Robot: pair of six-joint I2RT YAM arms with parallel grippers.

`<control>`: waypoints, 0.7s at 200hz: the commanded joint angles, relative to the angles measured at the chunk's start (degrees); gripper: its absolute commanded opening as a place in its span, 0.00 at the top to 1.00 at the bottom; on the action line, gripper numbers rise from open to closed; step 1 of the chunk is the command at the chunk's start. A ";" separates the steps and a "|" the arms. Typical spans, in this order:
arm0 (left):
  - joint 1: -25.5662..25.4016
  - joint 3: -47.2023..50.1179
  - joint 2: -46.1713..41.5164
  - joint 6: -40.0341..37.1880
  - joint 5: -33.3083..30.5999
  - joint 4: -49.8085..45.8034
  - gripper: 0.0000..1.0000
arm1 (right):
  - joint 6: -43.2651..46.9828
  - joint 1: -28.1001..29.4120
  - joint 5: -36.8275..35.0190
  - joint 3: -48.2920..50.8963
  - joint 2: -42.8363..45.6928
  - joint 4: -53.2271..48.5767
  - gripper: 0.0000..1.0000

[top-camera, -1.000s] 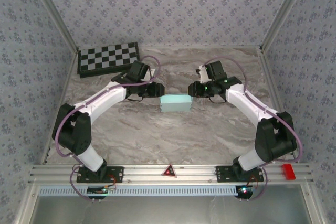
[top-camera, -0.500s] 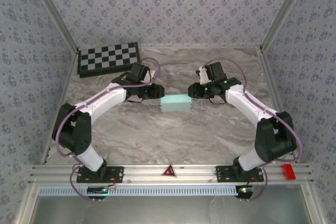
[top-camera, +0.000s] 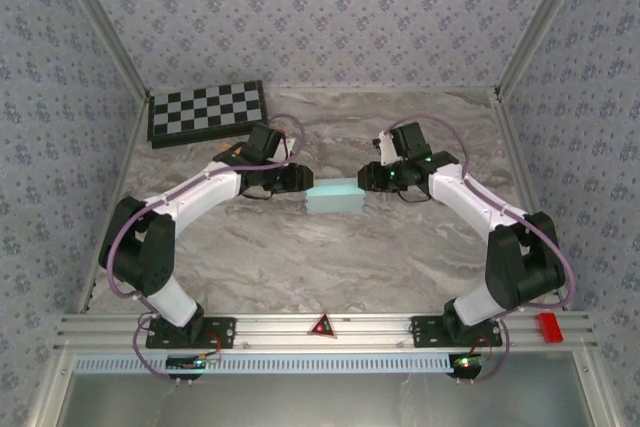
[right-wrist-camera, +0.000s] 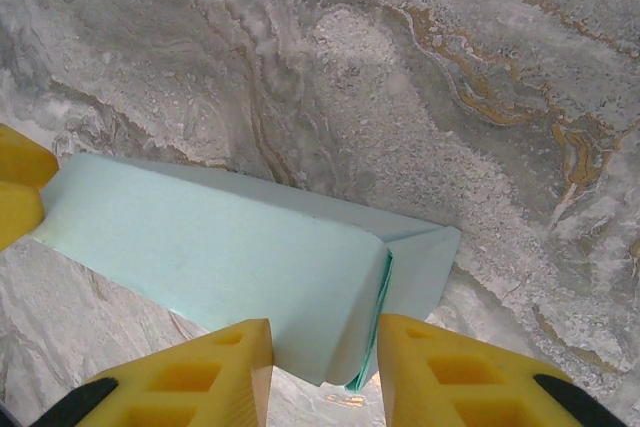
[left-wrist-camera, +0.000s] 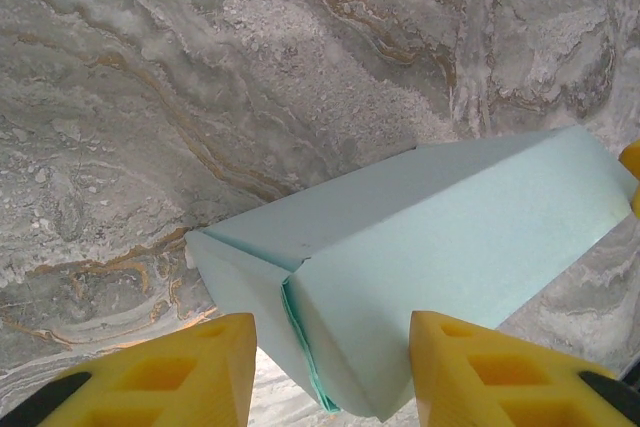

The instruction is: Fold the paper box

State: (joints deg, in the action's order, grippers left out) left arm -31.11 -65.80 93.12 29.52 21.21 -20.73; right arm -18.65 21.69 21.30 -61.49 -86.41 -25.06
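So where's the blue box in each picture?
Top external: the paper box sits in the middle of the marble table.
Left wrist: the box runs from bottom centre up to the right edge.
Right wrist: the box runs from the left edge to bottom centre.
Shared landmark: the grey, brown-veined marble under it.

The paper box (top-camera: 334,197) is coloured pale blue-green, and the counter (top-camera: 300,257) is veined in grey, white and tan marble. Yellow is seen on the fingers (left-wrist-camera: 170,377) of the left claw (left-wrist-camera: 330,372) and the right claw (right-wrist-camera: 322,367). The checkerboard (top-camera: 207,110) is patterned in black and white squares, and the 2 arms (top-camera: 195,192) are finished in white and black with purple cables (top-camera: 285,116).
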 commanded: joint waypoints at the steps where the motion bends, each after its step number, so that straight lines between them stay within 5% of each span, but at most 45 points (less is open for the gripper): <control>1: -0.02 1.88 -0.56 0.10 -0.56 -2.38 0.56 | 0.04 0.56 -1.25 1.71 -1.56 -2.75 0.66; 140: -1.01 4.43 0.04 0.36 -2.34 -2.43 0.56 | 0.48 1.35 -6.51 1.99 -5.16 -5.47 0.66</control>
State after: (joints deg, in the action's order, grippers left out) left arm -31.53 -63.02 93.06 30.09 20.93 -19.25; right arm -18.63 22.81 20.03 -60.90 -88.66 -25.15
